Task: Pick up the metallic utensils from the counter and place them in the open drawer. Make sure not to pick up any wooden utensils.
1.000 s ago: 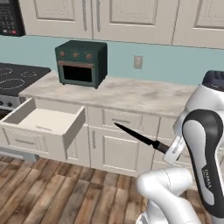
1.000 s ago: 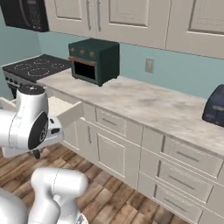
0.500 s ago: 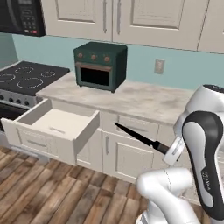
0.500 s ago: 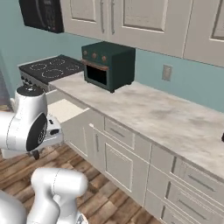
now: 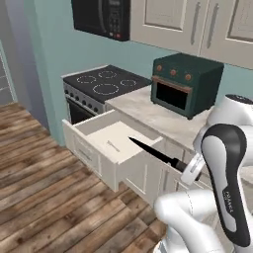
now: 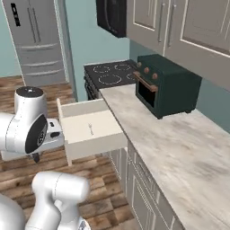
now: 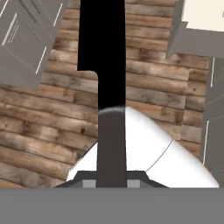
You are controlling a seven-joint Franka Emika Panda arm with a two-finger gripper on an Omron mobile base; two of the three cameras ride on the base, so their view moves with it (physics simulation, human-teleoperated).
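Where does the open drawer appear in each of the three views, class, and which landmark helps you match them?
Left base view: open drawer, centre-left.
Right base view: open drawer, centre-left.
Hand view: a pale corner at top right, probably the drawer.
Shared landmark: green toaster oven, base views.

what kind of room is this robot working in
A home kitchen, rendered rather than real. A black stove stands beside a marbled counter carrying a dark green toaster oven, with cream cabinets above and a microwave over the stove. An open drawer juts out under the counter.
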